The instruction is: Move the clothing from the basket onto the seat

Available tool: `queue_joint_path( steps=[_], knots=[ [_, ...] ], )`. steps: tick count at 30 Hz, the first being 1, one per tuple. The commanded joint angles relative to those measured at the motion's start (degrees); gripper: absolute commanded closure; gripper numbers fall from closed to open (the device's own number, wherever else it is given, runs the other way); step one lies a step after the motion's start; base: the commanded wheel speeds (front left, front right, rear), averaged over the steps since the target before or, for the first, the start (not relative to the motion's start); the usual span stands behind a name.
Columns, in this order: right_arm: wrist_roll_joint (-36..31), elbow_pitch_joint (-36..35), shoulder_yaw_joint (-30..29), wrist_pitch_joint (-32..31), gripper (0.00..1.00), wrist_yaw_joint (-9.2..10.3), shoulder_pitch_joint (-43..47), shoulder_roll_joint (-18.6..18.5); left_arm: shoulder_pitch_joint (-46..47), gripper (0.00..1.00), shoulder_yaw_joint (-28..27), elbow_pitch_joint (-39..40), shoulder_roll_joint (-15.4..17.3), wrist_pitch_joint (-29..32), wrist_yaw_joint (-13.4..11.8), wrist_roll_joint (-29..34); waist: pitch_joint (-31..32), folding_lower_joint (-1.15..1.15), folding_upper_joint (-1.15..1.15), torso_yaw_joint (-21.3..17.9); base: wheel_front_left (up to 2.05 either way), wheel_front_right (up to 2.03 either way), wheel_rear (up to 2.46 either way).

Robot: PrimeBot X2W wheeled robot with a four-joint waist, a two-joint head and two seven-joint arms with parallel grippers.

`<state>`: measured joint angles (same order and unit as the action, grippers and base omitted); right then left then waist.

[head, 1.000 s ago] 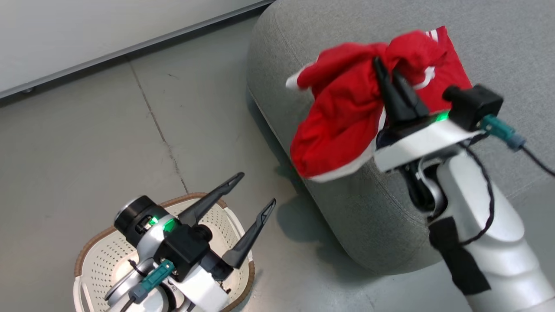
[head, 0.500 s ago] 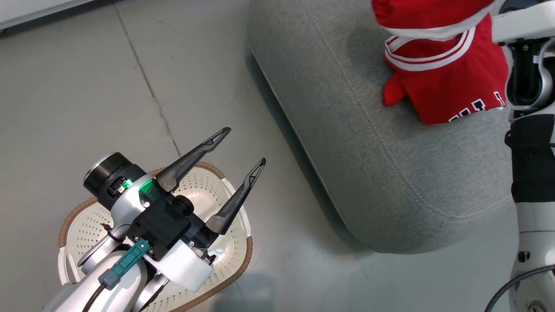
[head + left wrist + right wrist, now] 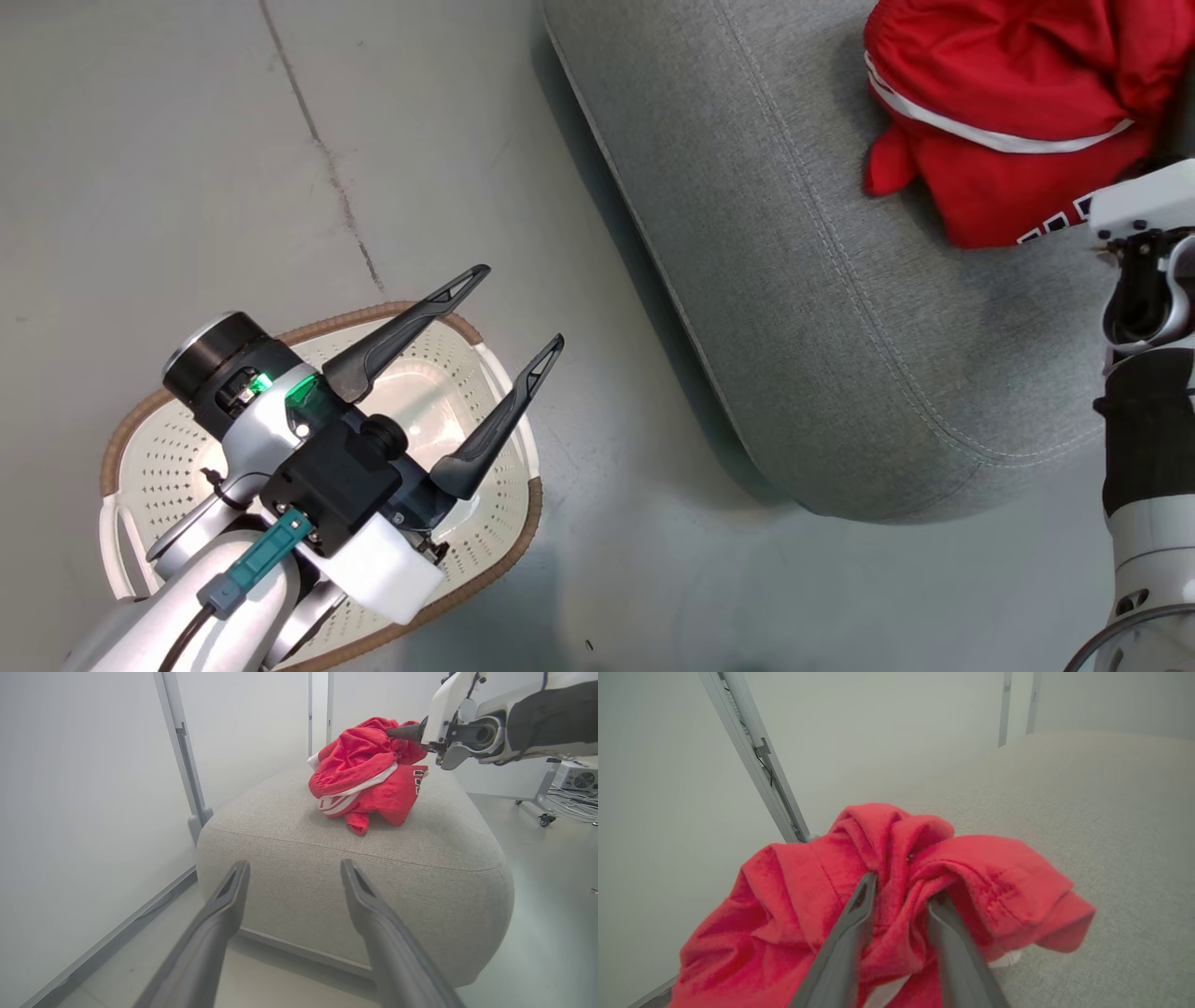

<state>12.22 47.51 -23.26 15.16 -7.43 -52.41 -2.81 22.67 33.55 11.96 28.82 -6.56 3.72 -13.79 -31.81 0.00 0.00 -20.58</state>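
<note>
No brand or label is readable. Black-and-white letters show at the lower hem of the clothing (image 3: 1008, 121), cut off by the right arm and illegible; white stripe trim crosses the red cloth.

The clothing is a crumpled heap on top of the seat (image 3: 822, 280), set back from the stitched seam along the seat's rounded edge. It has no clear long axis. In the left wrist view the heap peaks at the right gripper's dark finger and a small red flap hangs toward the seat's near edge.

Right gripper (image 3: 903, 889): the jaws are narrowly apart with a fold of red cloth bunched between the fingers and touching both. Whether it is gripped, cannot tell.

Left gripper (image 3: 523, 304): the jaws are wide and hold nothing, hovering over the basket (image 3: 509, 569). The basket sits on the floor (image 3: 187, 187), apart from the seat.
</note>
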Motion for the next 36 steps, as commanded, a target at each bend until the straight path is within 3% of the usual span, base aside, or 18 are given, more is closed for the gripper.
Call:
queue_joint_path(
  steps=[1, 12, 21, 36],
  knots=[
    [0.4, 1.0, 0.7, 0.0, 0.0, -0.12, -0.3, -0.2, 1.0, 0.0, 0.0, -0.1, 0.3, 0.0, 0.3, -0.4, 0.4, 0.0, 0.0, -0.2, 0.0, 0.0, 0.0],
    [2.1, 0.6, 8.2, 0.1, 0.0, -0.12, 8.5, -0.2, -2.1, 0.0, -0.5, -3.5, -2.4, -1.7, -2.8, -2.7, 7.1, 0.0, 0.0, 0.5, 0.0, 0.0, 0.0],
    [5.0, -13.1, 17.1, 0.0, 0.0, -0.12, 20.6, -0.3, -6.2, 0.0, -4.0, -7.5, -4.6, -4.5, -7.6, -6.4, 12.9, 0.0, 0.0, 4.9, 0.0, 0.0, 0.0],
    [2.5, -30.6, 23.8, 0.0, 0.0, -0.12, 32.7, -0.3, -10.3, 0.0, -11.6, -11.6, -7.3, -7.9, -13.3, -11.1, 19.5, 0.0, 0.0, 15.1, 0.0, 0.0, 0.0]
  ],
)
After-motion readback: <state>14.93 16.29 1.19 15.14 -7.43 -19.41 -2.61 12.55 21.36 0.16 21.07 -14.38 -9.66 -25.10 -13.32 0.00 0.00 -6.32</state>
